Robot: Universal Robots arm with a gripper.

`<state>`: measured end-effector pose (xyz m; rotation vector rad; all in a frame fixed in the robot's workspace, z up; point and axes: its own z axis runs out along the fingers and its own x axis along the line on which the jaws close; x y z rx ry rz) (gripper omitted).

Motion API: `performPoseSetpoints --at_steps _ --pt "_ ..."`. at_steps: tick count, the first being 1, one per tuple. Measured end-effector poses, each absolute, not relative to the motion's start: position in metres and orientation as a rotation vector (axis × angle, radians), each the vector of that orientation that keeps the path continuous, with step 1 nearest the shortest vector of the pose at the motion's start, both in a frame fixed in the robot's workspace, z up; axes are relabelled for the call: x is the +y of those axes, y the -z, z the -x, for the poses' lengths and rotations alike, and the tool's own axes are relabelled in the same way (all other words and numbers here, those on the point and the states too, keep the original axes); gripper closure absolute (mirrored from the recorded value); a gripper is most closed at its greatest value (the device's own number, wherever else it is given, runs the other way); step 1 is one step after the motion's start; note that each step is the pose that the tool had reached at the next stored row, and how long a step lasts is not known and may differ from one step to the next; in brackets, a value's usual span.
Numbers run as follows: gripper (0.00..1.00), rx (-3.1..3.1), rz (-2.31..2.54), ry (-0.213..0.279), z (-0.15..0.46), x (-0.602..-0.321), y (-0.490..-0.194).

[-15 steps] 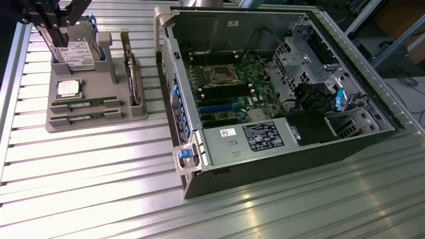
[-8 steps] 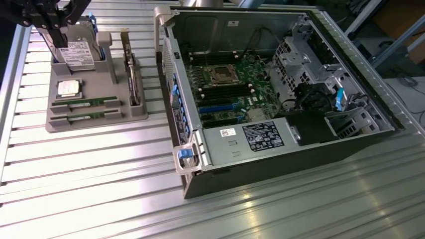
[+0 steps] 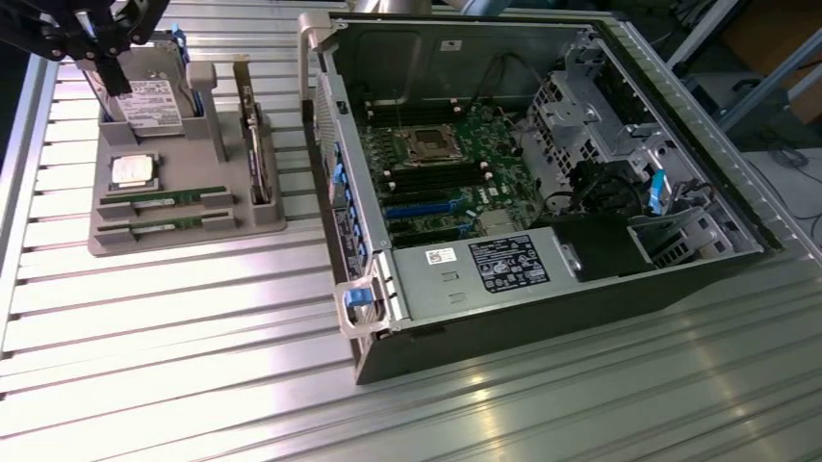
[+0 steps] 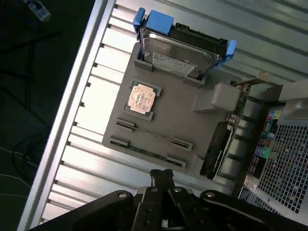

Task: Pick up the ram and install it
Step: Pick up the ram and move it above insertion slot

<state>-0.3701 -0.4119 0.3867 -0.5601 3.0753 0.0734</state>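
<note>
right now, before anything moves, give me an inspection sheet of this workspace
surface: slatted metal table carrying the grey holder and the open computer case
job's things: ram stick and second ram stick side by side in the holder
clutter: processor, hard drive and upright card in the same holder
grippers: gripper shut, holding nothing, by the holder's hard drive end
cables: black cables and a blue cable inside the case
surroundings: metal struts beyond the table
</note>
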Motion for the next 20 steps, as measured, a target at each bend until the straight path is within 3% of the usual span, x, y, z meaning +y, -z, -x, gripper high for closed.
performPoseSetpoints --at_steps 20 --pt "0.88 2.683 1.638 -0.077 0.3701 -0.4119 -0.3799"
